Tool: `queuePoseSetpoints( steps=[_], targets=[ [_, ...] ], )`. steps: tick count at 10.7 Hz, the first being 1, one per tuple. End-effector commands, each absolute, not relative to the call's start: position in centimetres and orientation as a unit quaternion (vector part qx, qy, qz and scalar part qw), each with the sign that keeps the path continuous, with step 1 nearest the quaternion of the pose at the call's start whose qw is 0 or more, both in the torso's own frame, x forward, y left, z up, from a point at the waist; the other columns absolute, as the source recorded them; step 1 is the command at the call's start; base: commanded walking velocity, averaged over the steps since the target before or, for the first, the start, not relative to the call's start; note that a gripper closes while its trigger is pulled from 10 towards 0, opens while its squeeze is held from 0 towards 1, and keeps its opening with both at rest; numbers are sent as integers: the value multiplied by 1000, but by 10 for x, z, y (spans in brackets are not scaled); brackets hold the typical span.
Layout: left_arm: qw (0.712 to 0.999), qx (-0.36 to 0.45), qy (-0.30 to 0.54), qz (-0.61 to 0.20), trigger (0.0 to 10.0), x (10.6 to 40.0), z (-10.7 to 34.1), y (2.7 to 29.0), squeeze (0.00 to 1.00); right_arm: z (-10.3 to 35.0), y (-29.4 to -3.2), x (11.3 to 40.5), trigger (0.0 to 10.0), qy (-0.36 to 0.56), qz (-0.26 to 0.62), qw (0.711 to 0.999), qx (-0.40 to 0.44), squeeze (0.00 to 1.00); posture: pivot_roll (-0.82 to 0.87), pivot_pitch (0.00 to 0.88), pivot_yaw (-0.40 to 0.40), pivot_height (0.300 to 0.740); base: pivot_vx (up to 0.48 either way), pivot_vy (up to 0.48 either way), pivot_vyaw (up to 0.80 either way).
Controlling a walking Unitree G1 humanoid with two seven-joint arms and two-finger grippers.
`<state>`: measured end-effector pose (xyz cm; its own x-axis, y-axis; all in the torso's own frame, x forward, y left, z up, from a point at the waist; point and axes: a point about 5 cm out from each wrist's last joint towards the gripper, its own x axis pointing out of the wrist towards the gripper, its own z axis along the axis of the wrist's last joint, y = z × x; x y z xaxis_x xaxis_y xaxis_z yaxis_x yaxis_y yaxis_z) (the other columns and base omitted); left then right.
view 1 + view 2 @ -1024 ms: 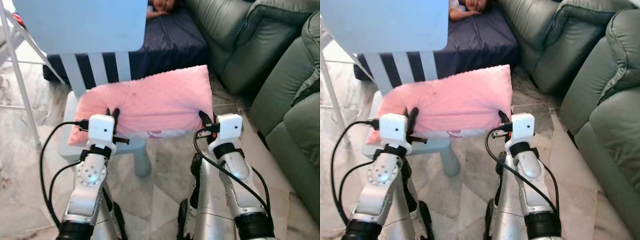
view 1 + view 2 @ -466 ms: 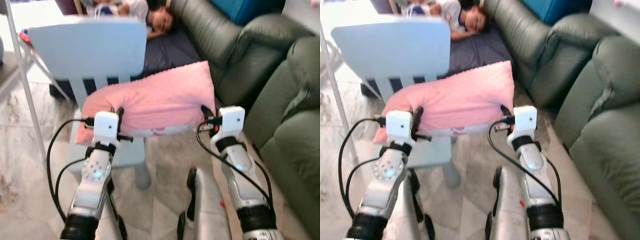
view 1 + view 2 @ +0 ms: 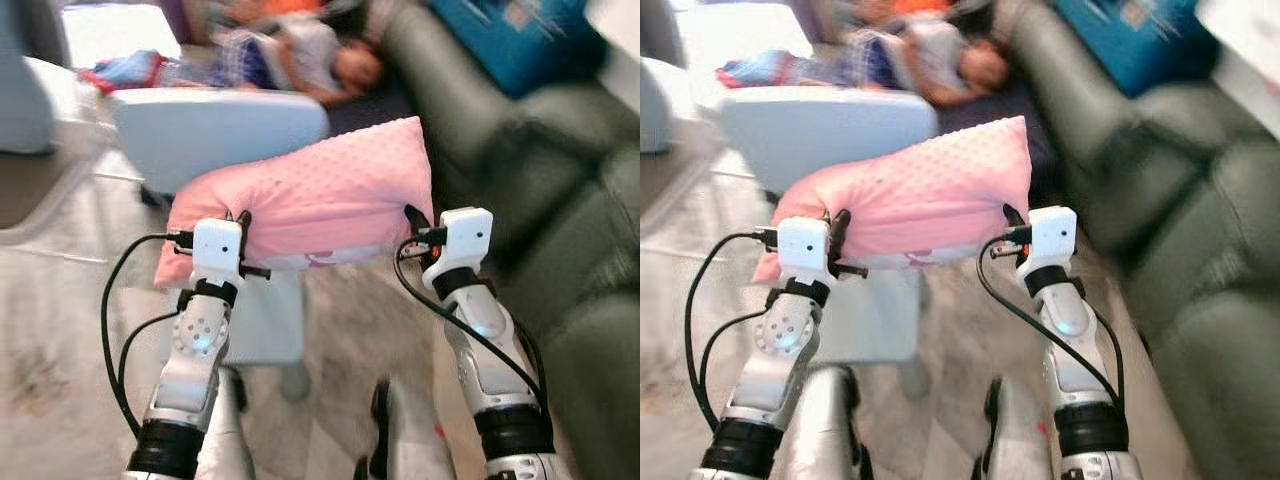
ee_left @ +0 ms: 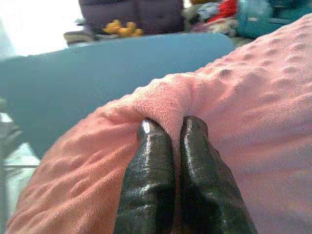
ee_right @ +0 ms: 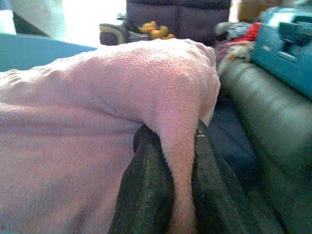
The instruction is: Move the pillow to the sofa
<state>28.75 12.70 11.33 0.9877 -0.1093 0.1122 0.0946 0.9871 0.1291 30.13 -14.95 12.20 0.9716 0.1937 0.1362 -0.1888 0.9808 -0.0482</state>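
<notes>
A pink fleece pillow (image 3: 310, 205) hangs in the air between my two arms, above the seat of a pale blue chair (image 3: 215, 125). My left gripper (image 3: 237, 222) pinches its left edge, and in the left wrist view both black fingers (image 4: 151, 170) clamp a fold of pillow (image 4: 253, 97). My right gripper (image 3: 412, 218) holds the right edge the same way, its fingers (image 5: 146, 190) shut around a ridge of pink fabric (image 5: 97, 107). The dark green sofa (image 3: 560, 200) lies to the right, blurred.
A person (image 3: 300, 55) lies on a dark mattress beyond the chair. A blue bag (image 3: 520, 40) sits on the sofa's far part. A grey seat edge (image 3: 35, 70) is at far left. Marble floor (image 3: 60, 330) spreads below.
The camera has tilted up and the picture is blurred. The pillow has risen off the chair seat with both grippers still shut on it.
</notes>
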Motion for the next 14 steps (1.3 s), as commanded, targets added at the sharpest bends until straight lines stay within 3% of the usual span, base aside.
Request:
queuePoseSetpoints(
  steps=[1, 4, 14],
  targets=[
    [996, 63, -51, -45, 10000, 284, 108, 124, 0, 125, -154, 302, 10000, -72, 81, 994, -11, 0, -51, 7, -29, 703, 0, 0, 0],
    [998, 39, -6, -45, 10000, 288, 101, 121, 0, 123, -157, 302, 10000, -63, 70, 995, 16, 0, -57, 9, -28, 740, 0, 0, 0],
    [996, -15, 34, -87, 10000, 284, 99, 119, 0, 114, -156, 298, 10000, -30, 61, 997, 47, 0, -60, 32, -30, 740, 0, 0, 0]
  ],
)
